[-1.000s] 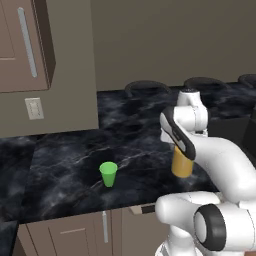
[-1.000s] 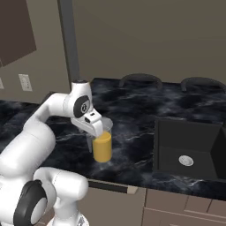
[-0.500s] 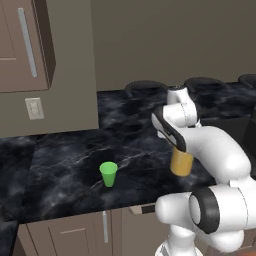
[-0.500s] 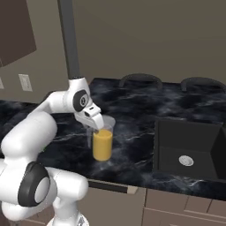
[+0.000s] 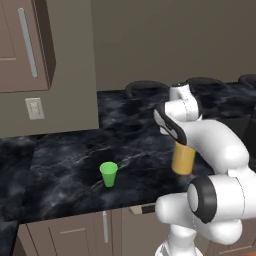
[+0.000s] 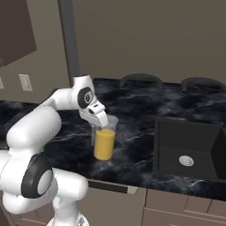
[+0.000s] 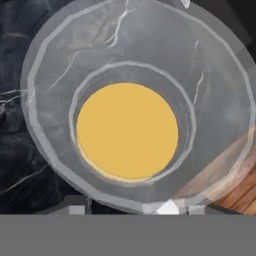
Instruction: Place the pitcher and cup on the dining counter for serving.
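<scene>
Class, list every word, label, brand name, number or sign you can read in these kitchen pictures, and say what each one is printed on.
None: no readable text stands anywhere.
The pitcher, the cup and the dining counter are plain and unmarked.
The wall switch plate bears no lettering.
The gripper carries no legible marking.

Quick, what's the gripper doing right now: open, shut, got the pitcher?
Gripper: down at the rim of the pitcher, which is tilted and lifted slightly off the dining counter; the jaws grip it.
</scene>
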Robot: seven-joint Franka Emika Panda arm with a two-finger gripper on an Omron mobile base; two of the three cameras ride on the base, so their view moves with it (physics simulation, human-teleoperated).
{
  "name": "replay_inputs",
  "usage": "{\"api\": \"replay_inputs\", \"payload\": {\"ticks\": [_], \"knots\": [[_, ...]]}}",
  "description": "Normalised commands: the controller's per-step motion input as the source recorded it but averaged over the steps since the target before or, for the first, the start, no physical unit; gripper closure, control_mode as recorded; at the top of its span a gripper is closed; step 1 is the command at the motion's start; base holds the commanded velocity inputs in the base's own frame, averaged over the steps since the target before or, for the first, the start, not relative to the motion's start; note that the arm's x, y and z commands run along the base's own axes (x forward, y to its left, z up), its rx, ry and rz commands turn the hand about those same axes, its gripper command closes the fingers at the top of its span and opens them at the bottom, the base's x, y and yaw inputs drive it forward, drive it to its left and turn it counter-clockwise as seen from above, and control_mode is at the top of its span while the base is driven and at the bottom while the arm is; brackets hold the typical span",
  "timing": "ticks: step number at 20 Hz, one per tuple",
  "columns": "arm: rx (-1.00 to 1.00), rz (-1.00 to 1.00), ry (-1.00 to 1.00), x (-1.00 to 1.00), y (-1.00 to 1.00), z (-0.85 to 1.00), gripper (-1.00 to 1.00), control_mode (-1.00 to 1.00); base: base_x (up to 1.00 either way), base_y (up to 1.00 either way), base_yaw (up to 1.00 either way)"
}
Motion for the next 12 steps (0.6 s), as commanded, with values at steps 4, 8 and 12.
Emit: {"api": "replay_inputs", "payload": {"ticks": [4, 8, 12], "knots": [[0.00, -0.02, 0.00, 0.00, -0.20, -0.12, 1.00, -1.00, 0.00, 0.00, 0.00], [0.00, 0.00, 0.00, 0.00, 0.00, 0.00, 1.00, -1.00, 0.00, 0.00, 0.00], [0.00, 0.00, 0.00, -0.08, 0.00, 0.00, 1.00, -1.00, 0.00, 0.00, 0.00]]}}
